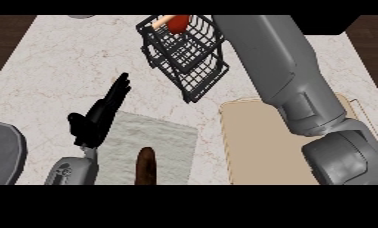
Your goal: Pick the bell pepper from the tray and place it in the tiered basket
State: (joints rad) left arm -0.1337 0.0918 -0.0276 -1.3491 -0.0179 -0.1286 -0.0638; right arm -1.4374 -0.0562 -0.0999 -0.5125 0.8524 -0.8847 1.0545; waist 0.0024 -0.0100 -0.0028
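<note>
A red bell pepper (180,22) lies in the upper tier of the black wire tiered basket (193,67) at the back of the counter, partly cut off by the view's top edge. The beige tray (251,147) at the right front holds nothing that I can see. My right forearm (284,67) stretches over the tray to the top edge, just right of the basket; its hand lies beyond the edge. My left hand (98,115) rests open at the left, fingers straight and pointing away, holding nothing.
A grey mat (166,139) lies left of the tray with a brown oblong thing (146,167) on it. A grey rounded object (9,152) shows at the left edge. A small grey thing (82,17) sits at the back left.
</note>
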